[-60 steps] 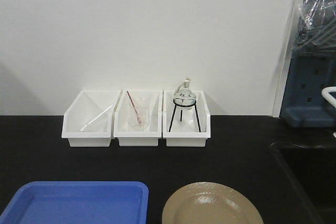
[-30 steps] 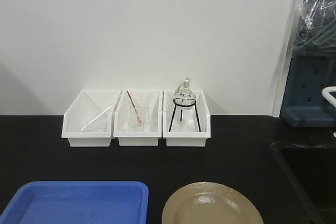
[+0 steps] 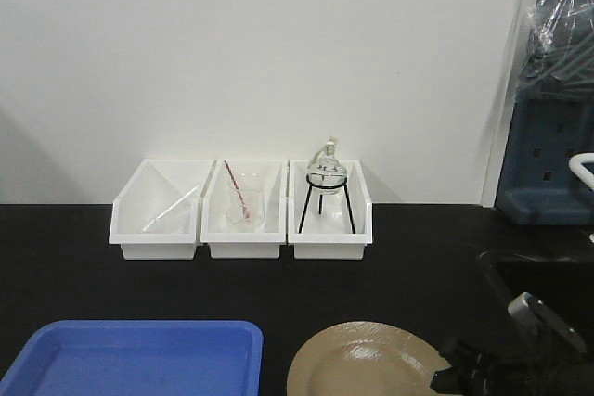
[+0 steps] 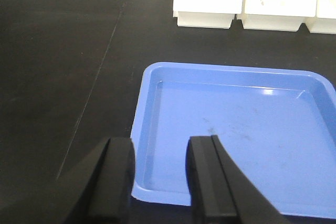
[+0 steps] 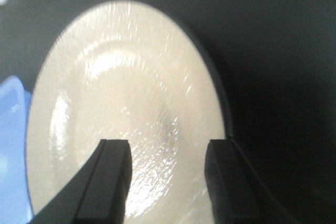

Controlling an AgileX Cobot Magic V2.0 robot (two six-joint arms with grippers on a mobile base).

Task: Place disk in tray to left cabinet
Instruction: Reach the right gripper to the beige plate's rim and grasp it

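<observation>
Since half a second ago the right arm (image 3: 534, 311) has come into the front view at the lower right corner, its dark end reaching the right edge of the large round tan-beige glossy disk (image 3: 367, 359) with a thin black rim; everything else lies as it did. In the wrist view the right jaws stand wide open above the disk (image 5: 126, 103), the two black fingers (image 5: 110, 182) spread over its near half and holding nothing (whether they touch the glaze cannot be told). The left jaws are also open and hold nothing, one finger (image 4: 118, 177) over the black desk (image 4: 63, 77) and the other over the near left corner of the flat rectangular bright blue plastic tray (image 4: 236, 129). One disk and one tray (image 3: 139, 359) lie side by side on the desk (image 3: 418, 257) at the front, close but apart, the tray to the left with nothing in it. Behind them, against the white wall, three small white plastic bins stand in a row, touching: the left bin (image 3: 153, 229) holds a clear rod, the middle bin (image 3: 243, 234) a clear beaker with a red-striped stick, the right bin (image 3: 329, 234) a round glass flask on a black wire tripod. Nothing stands between the disk and the tray.
</observation>
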